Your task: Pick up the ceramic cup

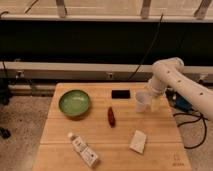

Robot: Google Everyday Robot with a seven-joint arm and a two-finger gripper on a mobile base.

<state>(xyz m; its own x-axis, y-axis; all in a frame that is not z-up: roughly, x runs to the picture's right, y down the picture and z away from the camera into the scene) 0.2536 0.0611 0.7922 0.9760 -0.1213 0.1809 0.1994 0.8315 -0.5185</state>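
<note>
Cup (142,102) upright — rim up — pincer (152,96) just beside it.

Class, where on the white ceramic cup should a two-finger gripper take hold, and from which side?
Grip the ceramic cup across its upper wall from the view's right, where the gripper sits beside it. It stands upright, shows no handle, and widens toward the rim, which should resist slipping.

Wooden table (60,145) on speckled grey floor (20,120); dark wall panel (75,45) beyond, pale ledge (75,66) along it, cable (148,52) at right. Gripper (149,100) over table's far right.
</note>
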